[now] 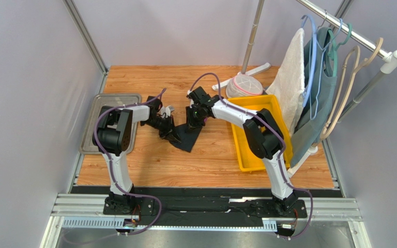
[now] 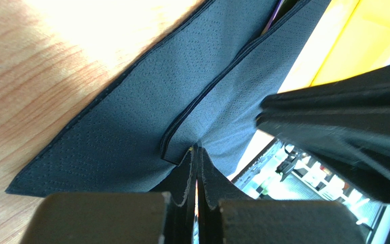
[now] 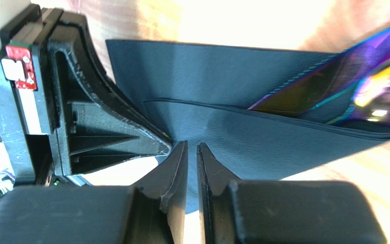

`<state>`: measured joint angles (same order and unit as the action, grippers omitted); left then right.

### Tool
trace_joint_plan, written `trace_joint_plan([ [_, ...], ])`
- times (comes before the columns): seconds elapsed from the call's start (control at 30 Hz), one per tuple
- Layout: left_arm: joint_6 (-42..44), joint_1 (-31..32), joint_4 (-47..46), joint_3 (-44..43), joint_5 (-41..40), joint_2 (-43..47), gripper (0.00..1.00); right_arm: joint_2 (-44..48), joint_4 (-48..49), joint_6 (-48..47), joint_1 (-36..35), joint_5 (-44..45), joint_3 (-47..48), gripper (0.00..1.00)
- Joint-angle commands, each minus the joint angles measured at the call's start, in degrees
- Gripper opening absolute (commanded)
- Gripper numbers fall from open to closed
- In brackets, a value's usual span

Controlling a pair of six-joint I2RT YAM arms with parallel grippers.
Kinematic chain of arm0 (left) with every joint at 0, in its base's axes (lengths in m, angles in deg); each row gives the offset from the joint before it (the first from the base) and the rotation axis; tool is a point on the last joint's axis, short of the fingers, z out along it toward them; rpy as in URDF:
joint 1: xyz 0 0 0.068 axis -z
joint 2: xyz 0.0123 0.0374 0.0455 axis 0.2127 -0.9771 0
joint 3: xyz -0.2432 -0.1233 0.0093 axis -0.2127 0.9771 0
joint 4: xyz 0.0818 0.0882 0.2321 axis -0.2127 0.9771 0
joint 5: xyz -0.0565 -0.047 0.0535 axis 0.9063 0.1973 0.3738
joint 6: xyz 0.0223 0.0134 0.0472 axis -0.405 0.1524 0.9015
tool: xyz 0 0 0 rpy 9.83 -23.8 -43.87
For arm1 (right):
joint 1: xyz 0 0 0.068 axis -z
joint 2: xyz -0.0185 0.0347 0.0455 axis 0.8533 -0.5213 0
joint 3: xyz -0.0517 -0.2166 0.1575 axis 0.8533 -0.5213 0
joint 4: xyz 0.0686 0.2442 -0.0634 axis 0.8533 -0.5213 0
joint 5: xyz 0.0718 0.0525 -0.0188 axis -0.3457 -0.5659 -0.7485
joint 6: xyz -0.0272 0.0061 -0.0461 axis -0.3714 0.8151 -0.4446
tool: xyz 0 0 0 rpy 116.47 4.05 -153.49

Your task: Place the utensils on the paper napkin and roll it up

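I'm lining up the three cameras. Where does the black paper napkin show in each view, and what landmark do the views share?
Top external: paper napkin at mid-table, left of the yellow bin.
Left wrist: paper napkin fills the centre, folded.
Right wrist: paper napkin spans the middle, with an iridescent utensil at its right.
Shared landmark: the wooden table.

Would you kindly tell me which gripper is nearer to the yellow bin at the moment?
Right. The right gripper is at the paper napkin, just left of the yellow bin; the left gripper is farther left.
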<state>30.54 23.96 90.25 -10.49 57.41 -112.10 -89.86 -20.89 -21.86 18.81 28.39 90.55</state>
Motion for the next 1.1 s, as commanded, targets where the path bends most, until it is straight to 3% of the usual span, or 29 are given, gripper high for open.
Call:
trace_joint_plan([
  [0.0, 2.5, 0.5, 0.7, 0.4, -5.0, -0.7, 0.0, -2.7, 0.2, -0.9, -1.1, 1.2, 0.8, 0.15],
  [0.5, -0.2, 1.6, -7.5, 4.5, 2.6, 10.9, 0.04, -7.1, -0.8, -3.1, -1.0, 2.6, -1.6, 0.1],
  [1.07, -0.6, 3.5, -3.6, 4.3, -6.9, 2.3, 0.0, -6.9, 0.3, -5.2, -0.7, -0.4, 0.0, 0.1],
])
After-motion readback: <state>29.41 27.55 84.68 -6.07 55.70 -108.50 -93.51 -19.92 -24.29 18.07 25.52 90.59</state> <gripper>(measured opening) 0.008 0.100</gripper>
